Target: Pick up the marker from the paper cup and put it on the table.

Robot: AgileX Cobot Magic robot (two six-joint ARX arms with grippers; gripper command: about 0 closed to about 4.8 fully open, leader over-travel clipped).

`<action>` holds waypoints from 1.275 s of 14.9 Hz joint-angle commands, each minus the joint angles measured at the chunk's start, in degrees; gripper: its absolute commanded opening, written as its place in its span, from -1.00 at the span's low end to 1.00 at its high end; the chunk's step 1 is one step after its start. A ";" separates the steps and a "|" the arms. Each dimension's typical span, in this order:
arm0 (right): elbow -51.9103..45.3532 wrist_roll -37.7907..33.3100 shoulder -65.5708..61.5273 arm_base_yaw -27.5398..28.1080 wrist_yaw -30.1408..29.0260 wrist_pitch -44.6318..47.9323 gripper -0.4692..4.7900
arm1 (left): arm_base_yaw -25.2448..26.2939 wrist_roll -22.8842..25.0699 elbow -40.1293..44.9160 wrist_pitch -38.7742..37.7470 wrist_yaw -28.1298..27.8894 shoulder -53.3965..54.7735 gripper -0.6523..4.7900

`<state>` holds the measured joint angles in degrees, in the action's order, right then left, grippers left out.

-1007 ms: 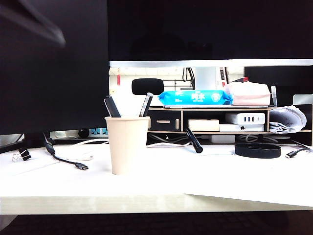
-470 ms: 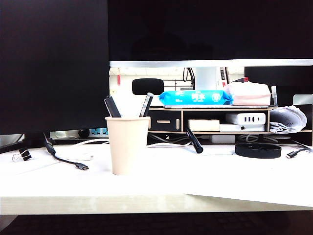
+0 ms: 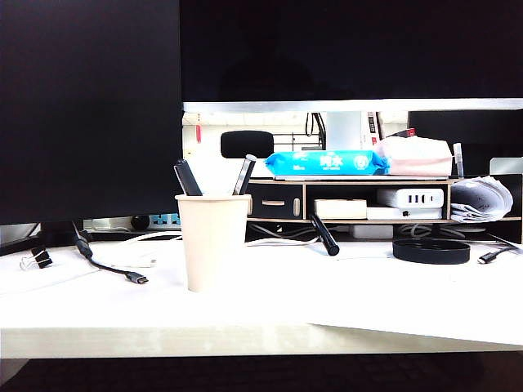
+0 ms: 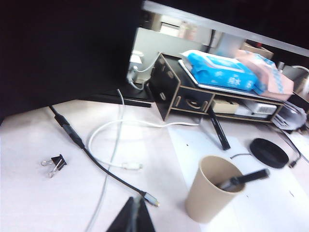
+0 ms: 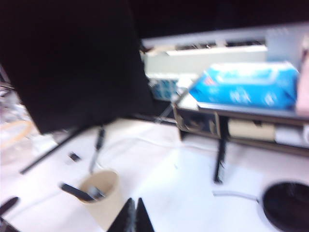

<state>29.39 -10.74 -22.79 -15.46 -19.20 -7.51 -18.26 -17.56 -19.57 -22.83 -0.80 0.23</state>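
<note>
1. Now the exterior view holds no arm at all; a second ago a blurred dark arm crossed its top left corner, and half a second ago it was already gone. Nothing on the desk has shifted across the three exterior pictures.
2. Slim all-black marker pen with rounded cap [image 3: 324, 234] lies on the wide white desk top [image 3: 343, 294], out of the cup, its far end up against the dark wooden desk organiser [image 3: 274, 200].
3. Plain beige tapered paper cup [image 3: 212, 242] stands upright, well apart from that pen, with two other dark markers sticking out of it.
4. My read: the placing is done and both arms are pulling back clear of the work.
5. Left gripper [image 4: 136, 216]: only the dark finger tips show at the frame edge, drawn together with no gap between them, nothing held, above the table near the cup [image 4: 213, 189] and touching nothing.
6. Right gripper [image 5: 132, 216]: picture blurred, tips pressed together, fully closed, empty, above the table beside the cup [image 5: 101, 195].
</note>
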 commanded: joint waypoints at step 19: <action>-17.03 7.91 -1.95 -0.02 11.61 17.99 -0.82 | 0.04 7.61 19.04 13.07 -0.48 -0.02 -0.78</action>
<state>12.21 -3.07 -24.91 -15.42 -7.60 9.54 -18.26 -9.87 -0.82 -9.80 -1.30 0.21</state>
